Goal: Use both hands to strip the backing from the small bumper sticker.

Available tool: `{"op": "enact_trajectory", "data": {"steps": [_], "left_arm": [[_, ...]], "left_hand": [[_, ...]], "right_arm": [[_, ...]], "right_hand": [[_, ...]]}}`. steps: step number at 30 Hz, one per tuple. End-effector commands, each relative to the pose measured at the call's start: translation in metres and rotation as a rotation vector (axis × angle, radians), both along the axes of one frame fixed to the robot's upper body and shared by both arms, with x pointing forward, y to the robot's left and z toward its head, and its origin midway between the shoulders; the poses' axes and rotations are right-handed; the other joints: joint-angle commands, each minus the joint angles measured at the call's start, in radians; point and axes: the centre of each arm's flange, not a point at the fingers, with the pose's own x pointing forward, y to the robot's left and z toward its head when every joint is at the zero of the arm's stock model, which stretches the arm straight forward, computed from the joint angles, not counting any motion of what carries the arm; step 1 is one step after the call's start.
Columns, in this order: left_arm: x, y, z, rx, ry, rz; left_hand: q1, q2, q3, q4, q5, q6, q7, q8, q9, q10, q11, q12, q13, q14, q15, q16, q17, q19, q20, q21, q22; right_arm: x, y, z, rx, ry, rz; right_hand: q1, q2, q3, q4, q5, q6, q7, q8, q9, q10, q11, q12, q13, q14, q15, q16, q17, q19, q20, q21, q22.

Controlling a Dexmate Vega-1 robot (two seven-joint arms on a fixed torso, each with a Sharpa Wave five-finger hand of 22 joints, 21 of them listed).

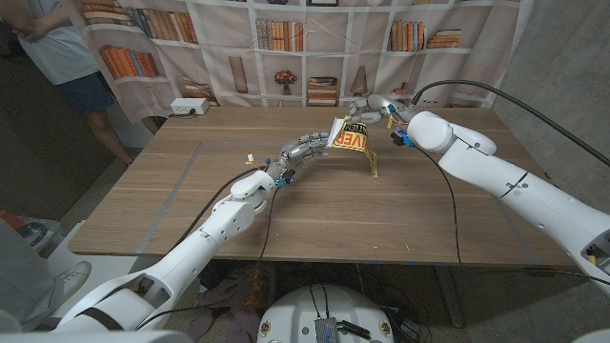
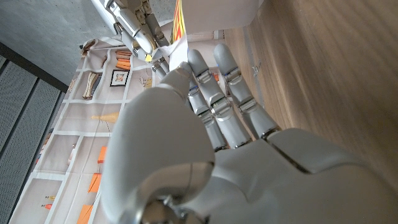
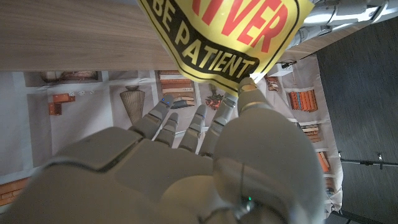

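Sticker: the small bumper sticker (image 1: 350,136) hung in the air between the two hands, above the far middle of the counter (image 1: 191,205); yellow with red and black lettering, and the right wrist view (image 3: 230,37) read "BE PATIENT" under red letters.
Left hand: the left hand (image 1: 303,149) reached up and away from its arm, fingertips (image 2: 189,59) meeting the sticker's near edge; in the left wrist view (image 2: 205,124) the fingers lay close together against a white sheet edge with red and yellow stripes (image 2: 178,25). It pinched that edge, as far as the frames showed.
Right hand: the right hand (image 1: 374,108) sat just beyond the sticker, at its far upper corner; the right wrist view (image 3: 205,149) showed the thumb tip pressed on the sticker's lower edge, the other fingers loosely curled behind it. So it gripped the sticker too.
Backing: a thin pale strip (image 1: 373,162) dropped from the sticker, below the right hand, down to the counter; whether this was backing or a peeled edge I couldn't tell.
Behind the hands: a bookshelf-print curtain (image 1: 286,38) past the counter's far edge, a white power strip (image 1: 188,107) well off beyond the left hand.
Person: a person (image 1: 67,57) stood far off on the left hand's side.
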Motion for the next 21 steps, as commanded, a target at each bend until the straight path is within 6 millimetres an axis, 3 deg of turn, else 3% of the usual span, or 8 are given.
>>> {"op": "enact_trajectory", "data": {"steps": [1,21], "left_arm": [[-0.0002,0.0009,0.0017,-0.002,0.003,0.01],[0.0047,-0.0026,0.008,0.011,-0.007,-0.014]], "left_hand": [[-0.004,-0.001,0.01,-0.001,0.005,0.0,-0.002,0.009,0.004,0.009,-0.005,-0.003,0.004,0.011,-0.022,-0.003,0.005,-0.005,-0.106,0.008,0.002],[-0.005,-0.002,0.013,-0.002,0.005,0.002,-0.002,0.007,0.001,0.008,-0.007,-0.007,0.007,0.012,-0.022,-0.004,0.007,-0.01,-0.106,0.014,0.001]], "right_arm": [[-0.0022,-0.0105,0.0,0.032,-0.006,-0.037],[-0.0025,-0.0127,0.0004,0.04,-0.004,0.02]], "right_hand": [[-0.001,0.008,0.001,0.006,0.004,-0.005,0.005,0.007,0.009,0.004,0.012,-0.003,0.0,0.0,-0.131,0.002,0.002,0.0,-0.113,0.007,0.004],[-0.002,0.011,-0.004,0.007,0.005,-0.011,-0.003,0.014,0.028,-0.002,0.009,-0.008,0.0,0.002,-0.136,0.002,0.002,-0.001,-0.115,0.009,0.006]]}}
